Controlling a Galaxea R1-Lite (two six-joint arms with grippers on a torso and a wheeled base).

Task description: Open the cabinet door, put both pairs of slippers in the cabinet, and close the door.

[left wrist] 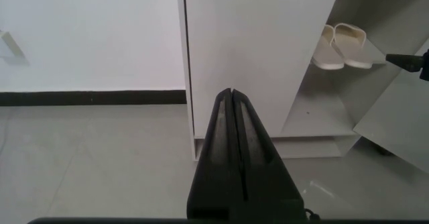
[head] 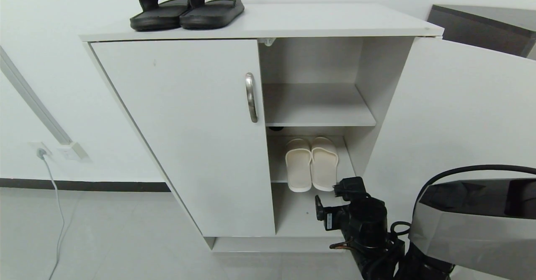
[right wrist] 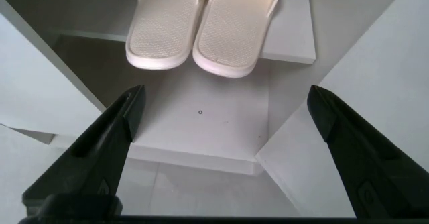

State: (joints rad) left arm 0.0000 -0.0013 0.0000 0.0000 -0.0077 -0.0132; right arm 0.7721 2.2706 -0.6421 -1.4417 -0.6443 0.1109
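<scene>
There are 2 pairs of slippers, 4 in all. The black pair (head: 187, 6) sits on top of the cabinet (head: 335, 20), toward its left end. The cream pair (head: 311, 163) lies side by side inside it, on the lower of 2 shelves (head: 277, 167). Of the cabinet's 2 doors, the left door (head: 180, 137) is closed and the right door (head: 460, 112) swung wide. The right tool (right wrist: 226, 103) hangs low before the open half, just short of the cream pair, fingers wide apart and holding nothing. The left tool (left wrist: 231, 100) points at the foot of the closed door, fingers pressed together.
</scene>
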